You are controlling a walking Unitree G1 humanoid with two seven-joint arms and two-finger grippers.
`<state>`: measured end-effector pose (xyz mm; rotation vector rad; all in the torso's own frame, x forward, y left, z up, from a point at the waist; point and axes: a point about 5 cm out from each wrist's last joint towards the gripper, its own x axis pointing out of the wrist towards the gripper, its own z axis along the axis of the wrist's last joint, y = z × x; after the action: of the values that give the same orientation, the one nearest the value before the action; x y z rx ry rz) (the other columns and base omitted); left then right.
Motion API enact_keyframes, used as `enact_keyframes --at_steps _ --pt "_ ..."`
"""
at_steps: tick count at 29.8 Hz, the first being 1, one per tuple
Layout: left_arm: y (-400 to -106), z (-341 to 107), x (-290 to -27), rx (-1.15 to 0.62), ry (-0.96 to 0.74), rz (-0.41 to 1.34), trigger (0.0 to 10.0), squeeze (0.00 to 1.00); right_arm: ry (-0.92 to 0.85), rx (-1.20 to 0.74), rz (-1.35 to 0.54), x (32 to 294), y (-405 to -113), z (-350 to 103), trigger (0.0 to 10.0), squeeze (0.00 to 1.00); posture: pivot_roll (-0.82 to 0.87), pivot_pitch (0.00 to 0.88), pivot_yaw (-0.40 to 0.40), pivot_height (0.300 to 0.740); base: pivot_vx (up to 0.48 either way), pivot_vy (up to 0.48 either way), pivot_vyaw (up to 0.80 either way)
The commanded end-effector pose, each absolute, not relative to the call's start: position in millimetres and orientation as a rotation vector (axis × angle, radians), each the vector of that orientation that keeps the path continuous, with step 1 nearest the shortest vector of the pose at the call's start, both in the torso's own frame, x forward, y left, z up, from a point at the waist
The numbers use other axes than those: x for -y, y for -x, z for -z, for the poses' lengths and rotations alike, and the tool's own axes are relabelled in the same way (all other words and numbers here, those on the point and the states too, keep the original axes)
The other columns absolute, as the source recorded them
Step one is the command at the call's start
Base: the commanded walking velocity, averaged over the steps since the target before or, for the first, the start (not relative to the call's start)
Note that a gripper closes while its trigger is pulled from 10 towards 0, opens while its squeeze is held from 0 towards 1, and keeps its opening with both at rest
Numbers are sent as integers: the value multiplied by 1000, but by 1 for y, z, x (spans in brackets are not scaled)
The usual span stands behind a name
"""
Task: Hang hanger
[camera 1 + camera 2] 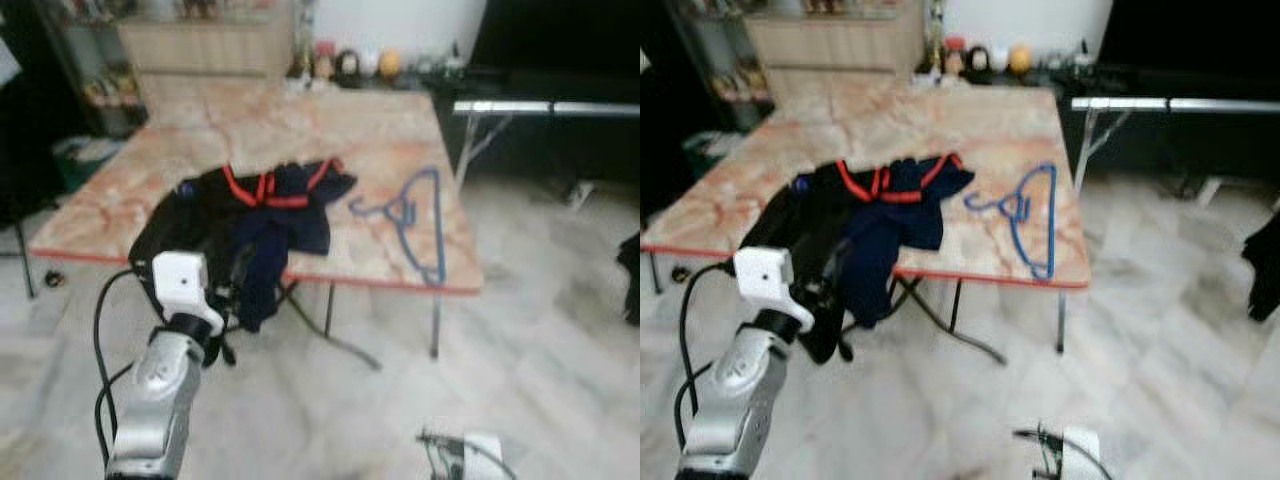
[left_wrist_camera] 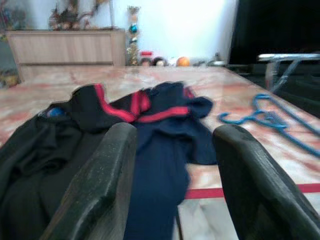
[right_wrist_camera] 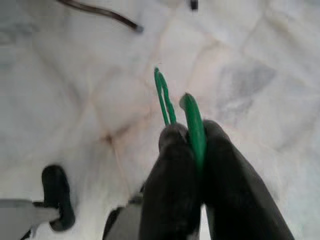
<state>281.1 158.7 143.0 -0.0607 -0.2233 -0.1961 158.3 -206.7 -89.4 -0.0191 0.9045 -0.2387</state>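
The blue hanger (image 1: 415, 225) lies flat near the table's (image 1: 400, 150) right edge, long side running front to back, ahead and right of the spread-open left gripper (image 2: 172, 165), while the right gripper (image 3: 192, 145) pinches what looks like a green hanger (image 3: 192, 122).

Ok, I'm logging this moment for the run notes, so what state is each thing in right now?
Blue hanger: lying flat on the table, untouched.
Dark clothes: crumpled heap, draped over the table's near edge.
Green hanger: pinched between the right gripper fingers, above the floor.
Left gripper: open, raised in front of the clothes.
Metal rail: nothing hanging on it.
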Motion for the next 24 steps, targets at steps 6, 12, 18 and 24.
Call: enact_keyframes --at_steps 6,12,18,24 --pt "-277 -111 -177 90 -1 154 10000 0 12 -910 235 203 -157 90 10000 0 103 15 19 740 0 0 0" --pt "-260 -53 -205 -173 -87 99 10000 0 11 -911 240 203 -157 91 10000 0 102 15 21 740 0 0 0" --pt "-241 -4 -222 -428 -186 58 10000 0 19 -913 242 204 -157 90 10000 0 103 13 16 740 0 0 0" --pt "-254 -13 -210 -337 -173 121 10000 0 88 -890 189 206 -161 88 10000 0 96 17 11 740 0 0 0"
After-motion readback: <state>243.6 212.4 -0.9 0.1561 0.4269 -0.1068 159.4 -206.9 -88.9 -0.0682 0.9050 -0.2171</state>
